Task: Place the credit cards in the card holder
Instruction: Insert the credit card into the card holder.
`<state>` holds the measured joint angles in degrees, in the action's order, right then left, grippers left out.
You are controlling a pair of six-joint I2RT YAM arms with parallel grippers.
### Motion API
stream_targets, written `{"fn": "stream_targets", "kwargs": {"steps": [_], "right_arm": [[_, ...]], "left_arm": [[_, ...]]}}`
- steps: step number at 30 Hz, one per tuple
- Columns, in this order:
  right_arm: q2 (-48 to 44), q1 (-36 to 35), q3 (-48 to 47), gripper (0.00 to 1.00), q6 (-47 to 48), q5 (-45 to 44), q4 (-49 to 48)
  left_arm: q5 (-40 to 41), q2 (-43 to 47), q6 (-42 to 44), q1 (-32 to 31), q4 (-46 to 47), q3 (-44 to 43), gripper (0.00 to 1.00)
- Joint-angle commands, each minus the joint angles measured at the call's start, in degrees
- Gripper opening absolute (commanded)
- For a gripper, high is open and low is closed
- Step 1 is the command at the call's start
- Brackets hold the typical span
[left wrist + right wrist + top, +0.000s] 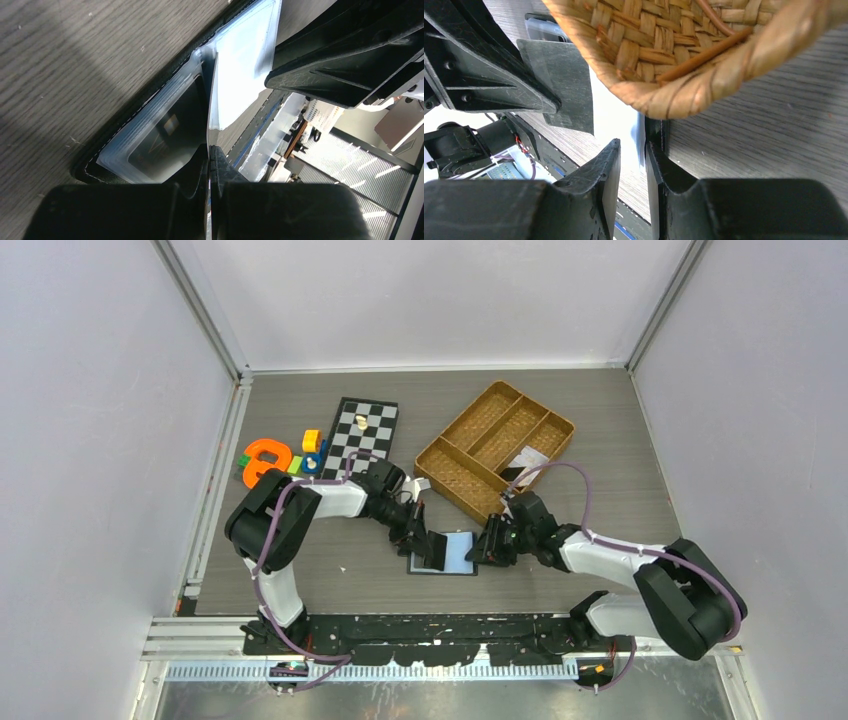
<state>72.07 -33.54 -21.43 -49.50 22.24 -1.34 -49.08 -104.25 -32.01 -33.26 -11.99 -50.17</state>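
- Left pincer (433, 546): jaws pressed together on a dark card; in its wrist view the card rises straight from the closed tips (209, 149)
- Wallet: lies open on the table (330, 575), under the left pincer and reaching across to the right one; bluish-grey inside faces up; black rim around it
- Other dark card (169, 134): sits inside a clear pocket just beside the left pincer's tips, on the table side of the raised card; a gold chip shows on its face
- Right pincer (633, 150): jaws narrowly apart; the wallet's thin pale edge stands between them, against one finger, with a gap to the other; whether it is gripped cannot be told
- Tray (455, 472): brown and woven, just beyond the right pincer; its rim overhangs the fingers in that wrist view; a whitish-and-dark flat piece (527, 462) lies in a compartment beyond that pincer; whether it is a card cannot be told
- Chessboard (362, 435) and coloured toys (272, 458): beyond the left pincer, well apart from it
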Motion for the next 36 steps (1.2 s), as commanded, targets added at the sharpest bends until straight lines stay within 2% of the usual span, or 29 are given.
{"fn": "stream_targets", "kwargs": {"steps": [1,5,10,19,36], "right_arm": [[1.3,-0.4,1.2,0.31,-1.4,0.9,-6.3],[2.3,-0.5,2.6,0.3,-3.5,1.8,-10.2],[2.5,-0.7,2.9,0.26,-4.2,0.6,-10.2],[2.9,-0.7,2.1,0.07,-4.6,-3.5,-4.6],[3.1,-0.7,2.0,0.02,-4.8,-5.2,-3.0]], "left_arm": [[1.7,0.0,-0.4,0.0,2.5,1.2,0.0],[2.0,-0.1,-0.7,0.0,3.4,1.8,0.0],[2.1,0.1,-1.6,0.0,5.0,2.5,0.0],[2.7,0.1,-3.3,0.1,6.2,2.7,0.0],[5.2,-0.1,-8.4,0.4,8.5,4.8,0.0]]}}
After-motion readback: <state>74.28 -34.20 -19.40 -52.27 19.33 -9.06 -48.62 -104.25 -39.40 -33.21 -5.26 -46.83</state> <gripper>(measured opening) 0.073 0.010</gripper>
